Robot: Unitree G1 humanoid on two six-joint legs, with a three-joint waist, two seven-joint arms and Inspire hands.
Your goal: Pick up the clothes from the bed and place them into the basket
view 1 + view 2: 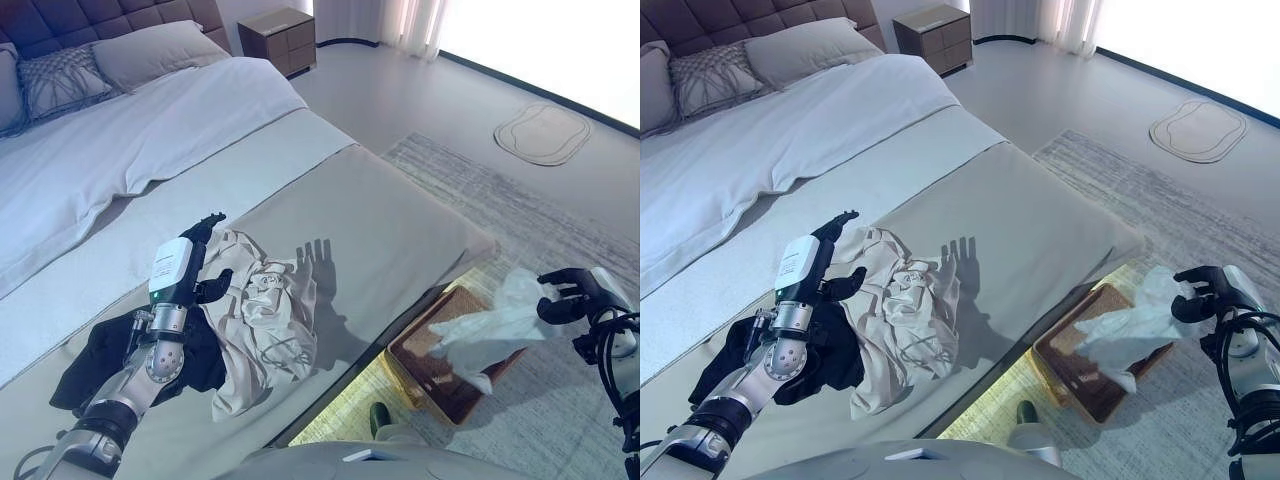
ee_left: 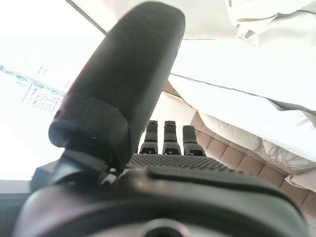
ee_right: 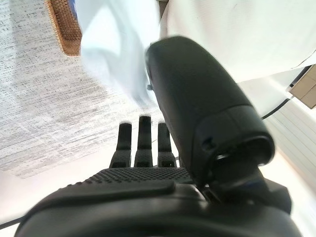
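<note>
A beige garment (image 1: 262, 325) lies crumpled on the bed's grey cover (image 1: 380, 215), partly over a black garment (image 1: 100, 355). My left hand (image 1: 190, 262) hovers over both with its fingers straight and holds nothing. My right hand (image 1: 567, 295) is off the bed's side, opening, and has let go of a pale cloth (image 1: 492, 325) that is dropping into a brown woven basket (image 1: 408, 370) on the floor. The right wrist view shows the cloth (image 3: 111, 54) past the thumb and the basket's corner (image 3: 64, 24).
The basket stands on a grey rug (image 1: 520, 200) close against the bed's side. White bedding (image 1: 120, 140) and pillows (image 1: 60, 75) lie at the head of the bed. A nightstand (image 1: 278, 38) and a small mat (image 1: 543, 132) stand farther off.
</note>
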